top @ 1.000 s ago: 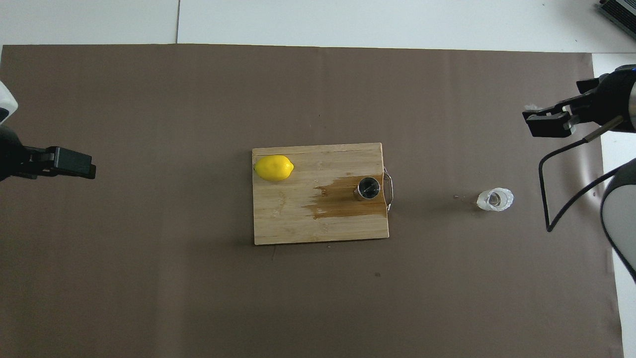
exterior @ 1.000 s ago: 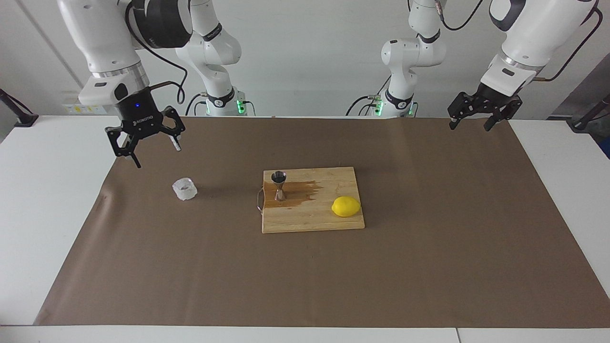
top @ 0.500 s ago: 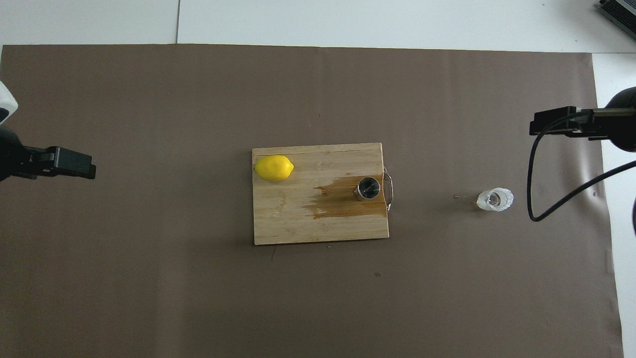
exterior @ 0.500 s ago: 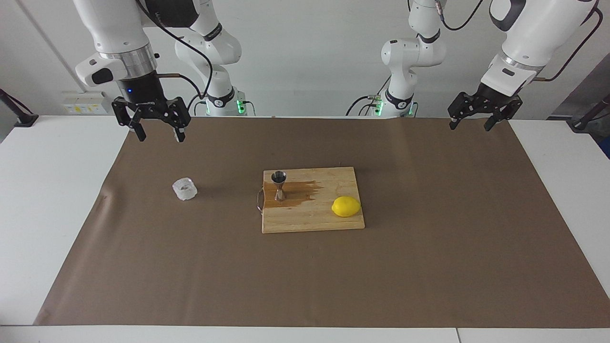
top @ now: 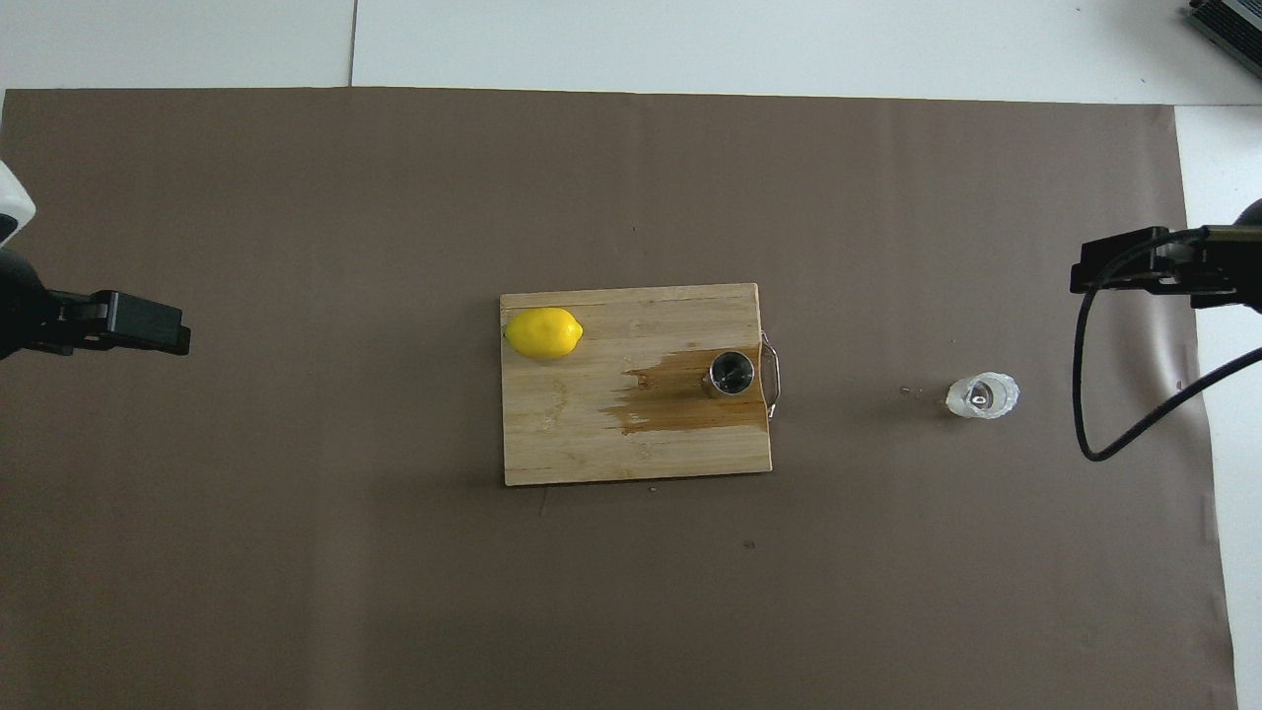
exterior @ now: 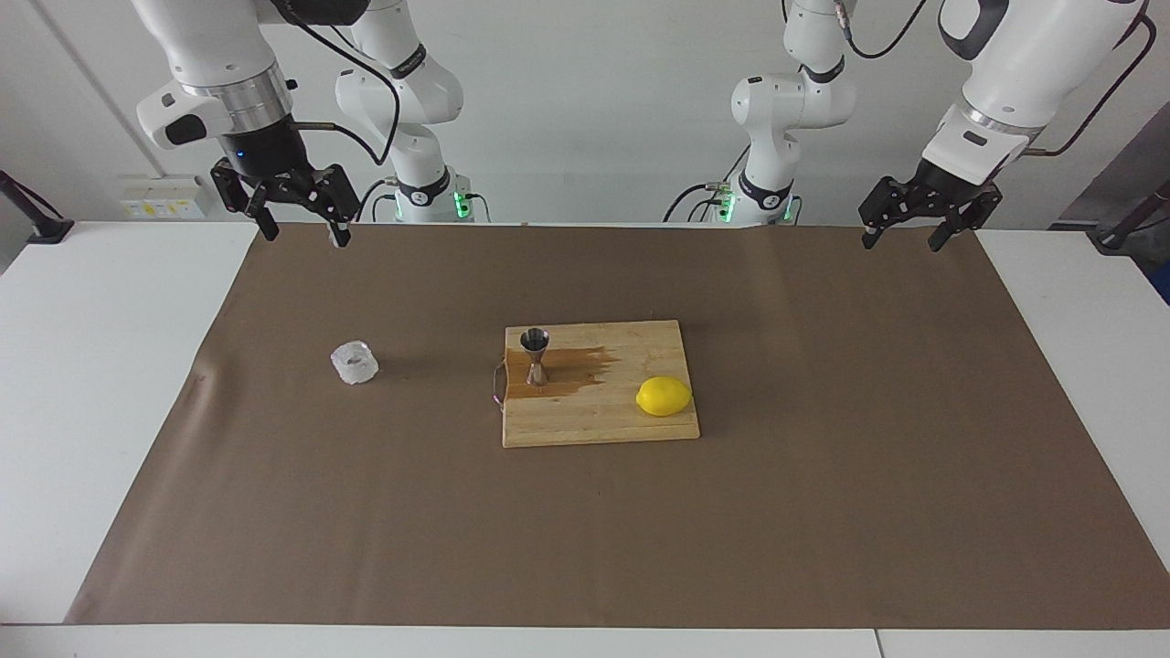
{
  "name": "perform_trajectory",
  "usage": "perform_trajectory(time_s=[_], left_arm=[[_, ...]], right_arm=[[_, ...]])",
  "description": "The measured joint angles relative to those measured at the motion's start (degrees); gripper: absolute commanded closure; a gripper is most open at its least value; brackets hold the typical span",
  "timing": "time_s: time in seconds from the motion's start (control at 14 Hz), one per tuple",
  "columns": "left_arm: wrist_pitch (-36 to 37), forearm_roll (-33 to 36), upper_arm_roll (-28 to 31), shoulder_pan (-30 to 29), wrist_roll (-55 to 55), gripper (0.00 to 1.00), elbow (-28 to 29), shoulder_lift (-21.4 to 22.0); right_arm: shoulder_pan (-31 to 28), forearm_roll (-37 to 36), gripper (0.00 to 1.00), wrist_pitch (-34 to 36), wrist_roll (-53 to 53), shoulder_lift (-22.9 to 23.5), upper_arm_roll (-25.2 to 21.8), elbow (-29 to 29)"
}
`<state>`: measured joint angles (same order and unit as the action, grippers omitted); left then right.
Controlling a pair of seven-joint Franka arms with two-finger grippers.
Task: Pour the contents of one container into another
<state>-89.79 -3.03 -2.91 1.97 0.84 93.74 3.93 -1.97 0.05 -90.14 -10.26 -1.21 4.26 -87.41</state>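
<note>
From the facing view I counted two grippers, both raised and holding nothing. The right gripper [exterior: 297, 230] hung over the brown paper's [exterior: 823, 512] edge closest to the robots, at the right arm's end of the table, its fingers spread apart. The left gripper [exterior: 905, 239] waited over the same edge at the left arm's end, fingers likewise released. On the paper I saw one glass tumbler [exterior: 354, 363], upright and alone, standing toward the right arm's end and well apart from the one cutting board [exterior: 599, 420] in the middle. On that board stood one steel jigger [exterior: 535, 355], upright, near the edge that carries the metal handle [exterior: 497, 385]. A single dark wet patch [exterior: 571, 370] spread over the wood around the jigger. One lemon [exterior: 664, 397] lay on the board toward the left arm's end, well apart from the jigger. Turning to the overhead view, I counted the same: one tumbler [top: 982, 395] on the bare paper [top: 296, 552], one jigger [top: 732, 373] seen from above on the board [top: 572, 444], just beside the handle [top: 772, 373], with the stain [top: 675, 399] reaching from it toward the board's middle, and one lemon [top: 543, 332] near the board's corner. There only part of each gripper showed, the left gripper [top: 148, 325] and the right gripper [top: 1124, 268] at the two ends of the paper.
</note>
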Motion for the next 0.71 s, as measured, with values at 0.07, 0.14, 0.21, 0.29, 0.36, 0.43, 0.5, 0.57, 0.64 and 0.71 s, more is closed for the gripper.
perform_trajectory(time_s=[0.07,0.14,0.21,0.29,0.36,0.43,0.5,0.57,0.64,0.71], left_arm=[[0.0,0.0,0.0,0.0,0.0,0.0,0.0,0.0],[0.0,0.0,0.0,0.0,0.0,0.0,0.0,0.0],[0.0,0.0,0.0,0.0,0.0,0.0,0.0,0.0],[0.0,0.0,0.0,0.0,0.0,0.0,0.0,0.0],[0.0,0.0,0.0,0.0,0.0,0.0,0.0,0.0],[0.0,0.0,0.0,0.0,0.0,0.0,0.0,0.0],[0.0,0.0,0.0,0.0,0.0,0.0,0.0,0.0],[0.0,0.0,0.0,0.0,0.0,0.0,0.0,0.0],[0.0,0.0,0.0,0.0,0.0,0.0,0.0,0.0],[0.0,0.0,0.0,0.0,0.0,0.0,0.0,0.0]], right_arm=[[-0.14,-0.01,0.0,0.33,-0.02,0.0,-0.07,0.0],[-0.36,-0.02,0.0,0.83,-0.02,0.0,-0.17,0.0],[-0.61,-0.02,0.0,1.31,-0.02,0.0,-0.27,0.0],[-0.82,-0.02,0.0,1.59,-0.03,-0.01,-0.46,0.0],[-1.11,-0.02,0.0,2.03,-0.04,-0.05,-0.62,-0.01],[-1.42,-0.02,0.0,2.7,-0.04,-0.19,-0.65,-0.14],[-1.46,-0.02,0.0,3.43,-0.04,-0.47,-0.69,-0.45],[-1.39,-0.02,0.0,4.01,-0.04,-0.8,-0.69,-0.74],[-1.34,-0.02,0.0,4.26,-0.04,-1.13,-0.64,-1.03],[-1.21,-0.02,0.0,4.28,-0.04,-1.41,-0.6,-1.25]])
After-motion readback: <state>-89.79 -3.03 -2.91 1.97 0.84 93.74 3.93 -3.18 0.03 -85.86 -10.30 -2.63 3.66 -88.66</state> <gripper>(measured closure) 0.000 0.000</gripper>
